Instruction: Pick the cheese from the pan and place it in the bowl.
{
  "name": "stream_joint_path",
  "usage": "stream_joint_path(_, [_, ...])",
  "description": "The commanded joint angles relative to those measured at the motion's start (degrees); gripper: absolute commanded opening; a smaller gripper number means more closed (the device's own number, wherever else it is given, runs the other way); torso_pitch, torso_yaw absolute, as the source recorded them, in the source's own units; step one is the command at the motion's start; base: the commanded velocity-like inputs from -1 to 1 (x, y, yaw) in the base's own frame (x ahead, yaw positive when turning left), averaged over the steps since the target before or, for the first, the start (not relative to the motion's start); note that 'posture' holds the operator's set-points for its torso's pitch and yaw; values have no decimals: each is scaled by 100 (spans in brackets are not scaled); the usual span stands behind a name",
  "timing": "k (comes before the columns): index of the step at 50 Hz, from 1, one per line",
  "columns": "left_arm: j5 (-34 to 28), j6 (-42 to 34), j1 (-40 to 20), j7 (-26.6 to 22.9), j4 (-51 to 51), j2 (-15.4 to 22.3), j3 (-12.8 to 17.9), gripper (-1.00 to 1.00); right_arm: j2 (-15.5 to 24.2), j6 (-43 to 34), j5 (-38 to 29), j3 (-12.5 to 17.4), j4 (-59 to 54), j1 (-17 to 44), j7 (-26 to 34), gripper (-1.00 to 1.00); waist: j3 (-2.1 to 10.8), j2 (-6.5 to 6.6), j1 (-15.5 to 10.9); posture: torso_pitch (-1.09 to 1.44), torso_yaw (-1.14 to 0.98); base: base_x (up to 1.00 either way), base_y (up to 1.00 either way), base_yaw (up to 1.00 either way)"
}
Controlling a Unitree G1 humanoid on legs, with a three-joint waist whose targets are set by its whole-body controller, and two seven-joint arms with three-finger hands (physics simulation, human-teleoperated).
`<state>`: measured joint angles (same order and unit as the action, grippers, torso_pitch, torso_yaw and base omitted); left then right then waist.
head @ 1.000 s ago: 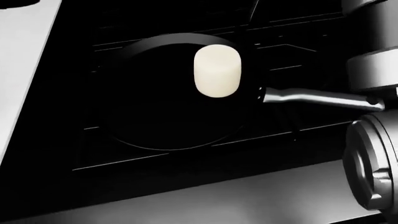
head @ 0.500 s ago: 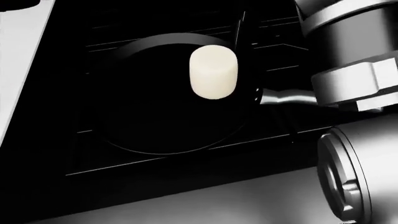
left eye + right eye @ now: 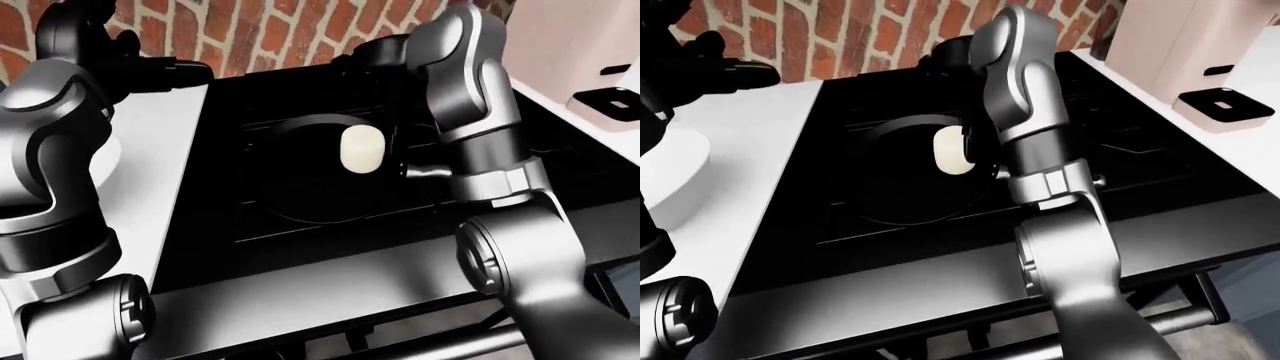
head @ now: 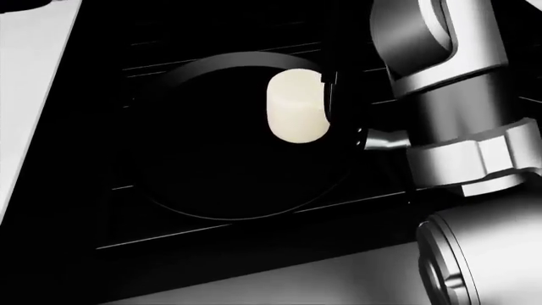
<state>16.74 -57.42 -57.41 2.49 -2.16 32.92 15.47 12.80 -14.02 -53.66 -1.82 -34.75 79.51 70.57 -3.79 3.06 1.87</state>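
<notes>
Above the pan (image 3: 300,184), the right hand (image 3: 365,56) is a dark shape against the black stove (image 3: 560,142); its finger spread cannot be told. Pale, smooth, rounded cheese (image 4: 297,105) lies inside the pan's right rim, the right forearm (image 4: 440,70) hiding the handle (image 4: 381,140).

The cheese (image 4: 297,105) is a pale cream, almost ivory, with no markings, bright against the matte black pan (image 3: 310,176). The stove (image 3: 1120,161) under it is black too, its grates showing only as thin grey lines. The table (image 3: 760,135) beside it is plain white, and the bowl (image 3: 675,176) on it is white as well. Behind runs a wall (image 3: 260,30) of red-brown bricks with pale mortar. The right arm (image 3: 480,112) is metallic grey with black joints. At the right edge stands a pinkish-beige appliance (image 3: 1170,45) with a black patch.
</notes>
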Motion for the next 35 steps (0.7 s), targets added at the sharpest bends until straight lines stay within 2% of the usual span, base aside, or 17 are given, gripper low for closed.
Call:
stream_joint_path(1, [-11,160,-189,19,-164,81,63,100,47,-35,-63,63,277,212,53,100,195,25,8,0,0,0,0,0])
stream_joint_path(10, [7,168,-171,18,-165,89,77,100,15,-264,-327,45,550,1,504,100,186,31,9,0,0,0,0,0])
stream_joint_path(35, [6,198,-142,19,-159,77,65,100,-124,-262,-560,18,571,-303,635,100,219,50,-4,0,0,0,0,0])
